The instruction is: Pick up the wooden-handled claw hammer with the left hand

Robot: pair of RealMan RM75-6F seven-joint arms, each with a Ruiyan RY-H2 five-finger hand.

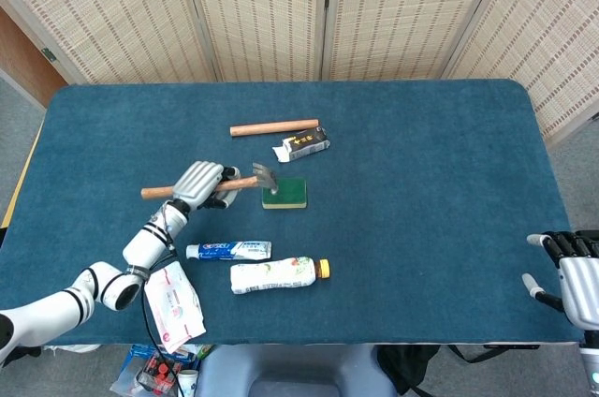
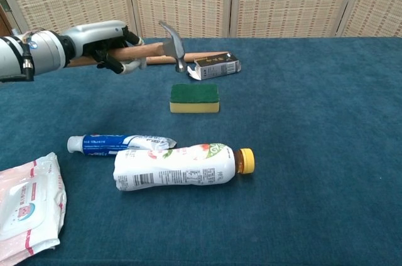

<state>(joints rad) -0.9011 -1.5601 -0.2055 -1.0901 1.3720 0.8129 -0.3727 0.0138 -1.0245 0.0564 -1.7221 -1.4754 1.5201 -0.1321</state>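
My left hand (image 1: pixel 203 185) (image 2: pixel 113 49) grips the wooden handle of the claw hammer (image 1: pixel 245 182) (image 2: pixel 164 47) near its head. The hammer hangs above the table, handle roughly level, its steel head (image 2: pixel 173 41) over the area behind the green sponge (image 1: pixel 284 193) (image 2: pixel 195 98). The handle's free end sticks out to the left of the hand in the head view. My right hand (image 1: pixel 573 273) hangs above the table's right front corner, fingers apart, holding nothing.
A wooden dowel (image 1: pixel 274 127) and a small dark box (image 1: pixel 305 145) lie behind the sponge. A toothpaste tube (image 2: pixel 119 143), a plastic bottle (image 2: pixel 179 166) and a wipes pack (image 2: pixel 25 203) lie toward the front left on the blue table (image 1: pixel 421 182).
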